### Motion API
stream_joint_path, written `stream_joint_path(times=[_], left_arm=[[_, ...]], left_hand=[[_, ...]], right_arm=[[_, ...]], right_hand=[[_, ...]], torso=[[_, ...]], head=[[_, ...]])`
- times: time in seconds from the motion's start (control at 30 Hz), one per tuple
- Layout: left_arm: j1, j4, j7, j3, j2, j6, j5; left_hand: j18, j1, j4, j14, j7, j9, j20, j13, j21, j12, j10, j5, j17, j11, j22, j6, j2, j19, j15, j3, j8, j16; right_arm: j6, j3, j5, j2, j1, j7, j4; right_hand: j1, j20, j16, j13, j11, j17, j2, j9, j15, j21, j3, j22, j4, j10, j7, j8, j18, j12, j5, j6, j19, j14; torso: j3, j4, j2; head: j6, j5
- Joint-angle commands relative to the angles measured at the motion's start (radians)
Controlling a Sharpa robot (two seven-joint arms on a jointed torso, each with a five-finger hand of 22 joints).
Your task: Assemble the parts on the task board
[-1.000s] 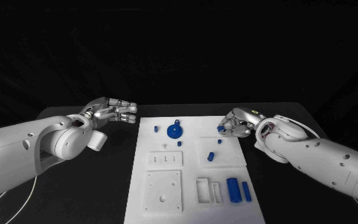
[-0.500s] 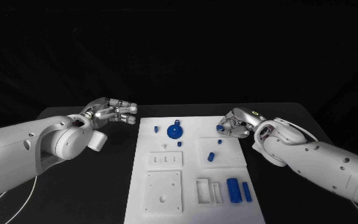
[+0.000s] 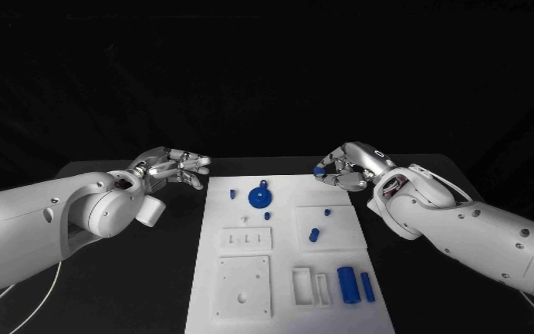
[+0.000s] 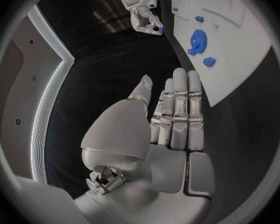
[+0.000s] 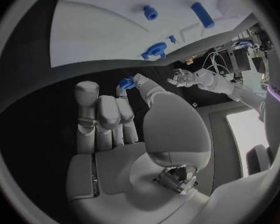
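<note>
The small blue part [image 3: 320,170] is pinched in your right hand [image 3: 347,170], above the far right corner of the task board [image 3: 287,288]. In the right wrist view you see it at the fingertips [image 5: 129,83], held between the thumb and one finger while the other fingers stay bent. It looks like hard plastic, so I judge it light and stiff, not fragile, but smooth and easy to lose: very little of it sticks out of the pinch. Keep the hold on its sides and leave the end free that must go into the board; which end that is, I cannot tell from here.

On the board lie the other pieces: the blue gear [image 3: 261,193] near the far edge, small pegs beside it, a short piece [image 3: 314,234] on the raised square plate, and two blue bars [image 3: 348,283] near the front right corner. The long ones may roll, so take them across the middle.

Your left hand [image 3: 173,167] hovers just beside the far left corner of the board, holding nothing, the fingers straight and side by side.
</note>
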Motion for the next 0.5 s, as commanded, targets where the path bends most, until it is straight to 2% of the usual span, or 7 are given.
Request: stream_joint_path(times=[0.03,0.23,0.5], left_arm=[[0.001,0.013,-0.039,0.003,0.003,0.069,0.046],[0.004,0.043,-0.069,0.004,-0.001,0.092,0.068],[0.005,0.091,-0.106,0.004,-0.007,0.091,0.05]], left_hand=[[-0.007,-0.017,0.011,-0.001,-0.004,0.0,-0.006,0.001,0.027,0.002,0.016,-0.002,0.024,-0.003,0.019,0.008,0.003,-0.007,-0.009,-0.002,0.0,0.037],[-0.007,-0.039,0.02,0.004,-0.012,0.002,-0.025,0.005,0.102,0.007,0.074,-0.002,0.09,-0.021,0.071,0.021,0.004,-0.006,-0.027,-0.005,-0.001,0.146],[-0.004,-0.049,0.02,-0.006,-0.016,0.003,-0.031,0.006,0.152,0.009,0.09,-0.001,0.121,-0.026,0.109,0.027,0.002,-0.02,-0.034,-0.01,0.0,0.212]], right_arm=[[-0.035,0.001,-0.021,-0.003,0.005,-0.014,0.032],[-0.026,0.001,-0.058,-0.001,0.019,-0.024,0.102],[-0.028,0.001,-0.121,0.011,0.028,-0.031,0.191]], right_hand=[[0.006,-0.005,0.002,0.001,0.0,-0.001,-0.009,0.001,-0.006,0.006,0.002,0.079,0.005,0.004,-0.002,-0.001,0.011,0.005,0.003,0.009,0.051,0.004],[0.006,-0.005,0.003,0.002,0.0,-0.001,-0.011,0.001,-0.006,0.011,0.0,0.08,0.006,0.004,-0.002,-0.001,0.011,0.005,-0.001,0.01,0.051,0.004],[0.005,-0.005,0.0,0.001,-0.001,-0.003,-0.014,0.001,-0.007,0.012,-0.002,0.08,0.013,0.005,-0.002,-0.001,0.011,0.004,-0.002,0.009,0.051,0.004]], torso=[[-0.0008,0.002,0.001],[0.0001,0.0012,-0.001],[-0.0012,0.0026,0.001]], head=[[0.001,0.003],[0.0,0.011],[0.003,0.02]])
